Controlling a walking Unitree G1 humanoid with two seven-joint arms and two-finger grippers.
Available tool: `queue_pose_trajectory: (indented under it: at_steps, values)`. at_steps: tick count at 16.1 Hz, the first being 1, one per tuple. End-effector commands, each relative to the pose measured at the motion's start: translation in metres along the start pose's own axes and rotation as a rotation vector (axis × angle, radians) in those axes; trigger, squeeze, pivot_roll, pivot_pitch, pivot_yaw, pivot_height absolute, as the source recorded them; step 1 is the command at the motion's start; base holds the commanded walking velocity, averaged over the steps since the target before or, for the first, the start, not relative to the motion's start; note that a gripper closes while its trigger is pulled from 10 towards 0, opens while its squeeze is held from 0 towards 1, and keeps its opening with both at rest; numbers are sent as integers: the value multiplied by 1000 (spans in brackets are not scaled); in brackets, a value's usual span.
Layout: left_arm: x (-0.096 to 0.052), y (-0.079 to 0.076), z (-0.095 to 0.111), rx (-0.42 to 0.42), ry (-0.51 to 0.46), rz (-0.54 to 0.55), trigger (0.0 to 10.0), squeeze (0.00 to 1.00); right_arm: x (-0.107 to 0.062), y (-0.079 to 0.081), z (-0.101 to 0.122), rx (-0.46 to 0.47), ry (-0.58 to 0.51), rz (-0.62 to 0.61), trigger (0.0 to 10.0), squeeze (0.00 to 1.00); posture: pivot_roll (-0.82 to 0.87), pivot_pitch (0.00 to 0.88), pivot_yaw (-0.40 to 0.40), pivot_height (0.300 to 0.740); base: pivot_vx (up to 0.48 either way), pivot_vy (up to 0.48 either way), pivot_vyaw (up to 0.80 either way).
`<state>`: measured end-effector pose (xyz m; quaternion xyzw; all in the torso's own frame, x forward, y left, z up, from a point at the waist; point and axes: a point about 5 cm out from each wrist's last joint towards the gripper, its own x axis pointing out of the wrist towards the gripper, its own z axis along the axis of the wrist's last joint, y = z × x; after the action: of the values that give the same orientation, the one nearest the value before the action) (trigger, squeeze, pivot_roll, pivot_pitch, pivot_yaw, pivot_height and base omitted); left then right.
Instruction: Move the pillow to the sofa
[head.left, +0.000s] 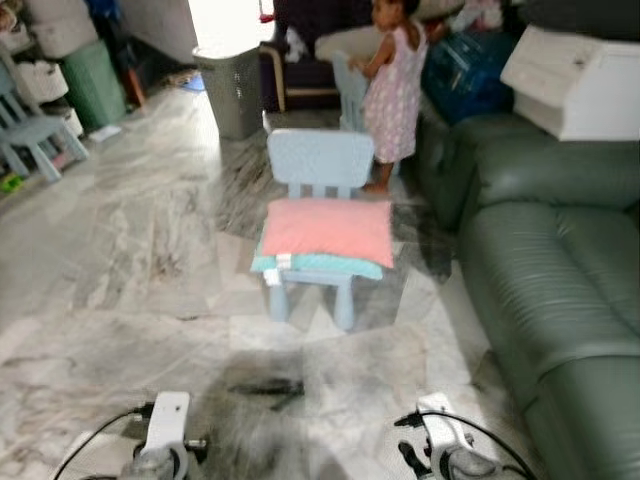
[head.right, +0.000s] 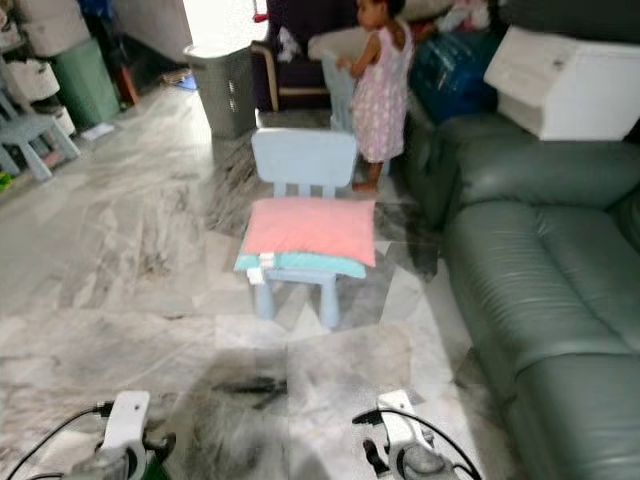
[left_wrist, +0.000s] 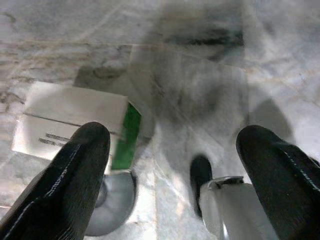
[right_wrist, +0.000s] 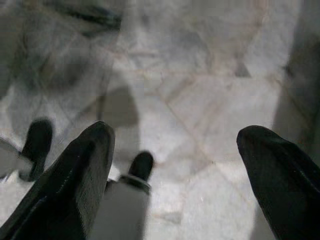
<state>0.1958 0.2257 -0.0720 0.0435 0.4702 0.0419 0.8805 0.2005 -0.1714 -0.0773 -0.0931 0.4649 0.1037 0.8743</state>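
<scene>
- The pink pillow (head.left: 327, 231) is lying flat on the seat of a small light-blue chair (head.left: 320, 160), on top of a teal cushion (head.left: 318, 266), covering the seat edge to edge.
- The green sofa (head.left: 560, 270) is standing to the right of the chair, near it.
- A person (head.left: 395, 80) is standing behind the chair.
- The left gripper (left_wrist: 170, 165) is hanging over the marble floor (head.left: 140, 260), fingers spread apart, holding nothing.
- The right gripper (right_wrist: 175, 165) is hanging likewise, spread and empty.

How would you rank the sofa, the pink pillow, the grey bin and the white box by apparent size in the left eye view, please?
1. Sofa, by far the largest.
2. White box, though it is cut by the frame and stands farther off.
3. Pillow.
4. Bin, smallest, though also farther away.
</scene>
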Motion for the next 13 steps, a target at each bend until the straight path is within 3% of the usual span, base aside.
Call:
queue_pose_trajectory:
  at_steps: [1,2,6,9,10,11,13]
  values:
    - [-1,13,2,-1,1,43,10000,0,2,9,6,-2,-22,26,10000,0,-86,0,25,740,0,0,0]
    - [-1,13,4,20,-9,43,10000,0,2,9,7,-2,-23,26,10000,0,-85,0,25,740,0,0,0]
    - [0,12,11,-30,-37,35,10000,0,2,9,9,0,-26,26,10000,0,-81,0,23,740,0,0,0]
    - [0,12,27,-126,-104,26,10000,0,2,10,9,-2,-24,26,10000,0,-82,0,23,740,0,0,0]
    - [1,11,33,-128,-120,22,10000,0,2,9,8,-5,-21,25,10000,0,-83,0,24,740,0,0,0]
    - [2,8,41,-59,-121,20,10000,0,2,8,5,-7,-16,22,10000,0,-83,0,25,740,0,0,0]
    - [2,2,40,-35,-111,-19,10000,0,1,7,3,-9,-12,20,10000,0,-80,0,26,740,0,0,0]
